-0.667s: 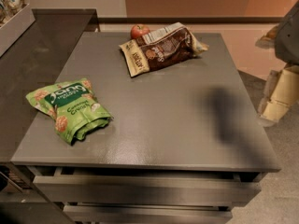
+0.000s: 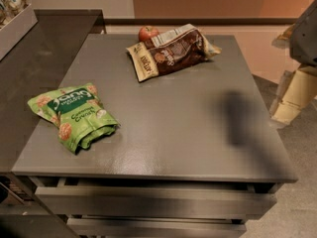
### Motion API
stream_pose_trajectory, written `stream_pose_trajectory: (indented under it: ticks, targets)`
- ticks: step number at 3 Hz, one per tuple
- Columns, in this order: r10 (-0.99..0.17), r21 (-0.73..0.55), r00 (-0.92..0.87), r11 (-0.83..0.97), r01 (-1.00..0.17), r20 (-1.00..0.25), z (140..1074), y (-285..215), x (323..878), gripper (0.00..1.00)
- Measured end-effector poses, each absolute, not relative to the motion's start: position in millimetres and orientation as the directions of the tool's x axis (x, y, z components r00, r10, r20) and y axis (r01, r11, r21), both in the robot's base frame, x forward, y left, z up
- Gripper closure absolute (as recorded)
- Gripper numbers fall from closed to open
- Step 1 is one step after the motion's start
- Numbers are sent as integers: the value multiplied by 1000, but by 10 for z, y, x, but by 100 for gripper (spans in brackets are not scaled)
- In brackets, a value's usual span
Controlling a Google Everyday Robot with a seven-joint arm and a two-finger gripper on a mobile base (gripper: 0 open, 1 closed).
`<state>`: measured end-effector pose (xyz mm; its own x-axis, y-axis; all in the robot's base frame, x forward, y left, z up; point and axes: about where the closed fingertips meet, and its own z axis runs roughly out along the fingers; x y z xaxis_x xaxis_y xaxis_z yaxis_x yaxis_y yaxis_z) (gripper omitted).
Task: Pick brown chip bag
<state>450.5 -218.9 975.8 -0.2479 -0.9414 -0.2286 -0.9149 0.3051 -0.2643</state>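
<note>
Table [image 2: 188, 133]: grey, flat top, drawers below the front edge. A dark blurred shadow falls on its right half.

Green bag [image 2: 72, 115]: front left of the table, well apart from the target. Not wanted.

Brown bag [image 2: 171, 51]: lies flat at the far middle of the table, long axis slanting, tan end band toward the near left, crimped end toward the far right. Judged light, soft and crinkly, air-puffed, with slick film. It should give under pressure, and the contents may crush. Best hold is probably across the puffed middle, pinching the narrow width, or on the crimped far end, where the film is flat.

Gripper [image 2: 290, 100]: cream-coloured, off the table's right edge, raised, partly cut by the frame. It is fully open. It holds nothing. The bag lies well apart from it, to the left and farther back.

Apple [image 2: 147, 32]: small, red, touching or just behind the bag's far left corner. A risk of nudging it.
</note>
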Motion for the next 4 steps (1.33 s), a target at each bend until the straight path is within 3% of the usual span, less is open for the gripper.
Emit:
stream_pose_trajectory:
  ticks: [1,4]
  targets:
    - [-921,-274,-282,354,-894,-268,9733,-2237,4674,0]
    - [-773,-276,-373,560,-781,-513,9317,-2483,6095,0]
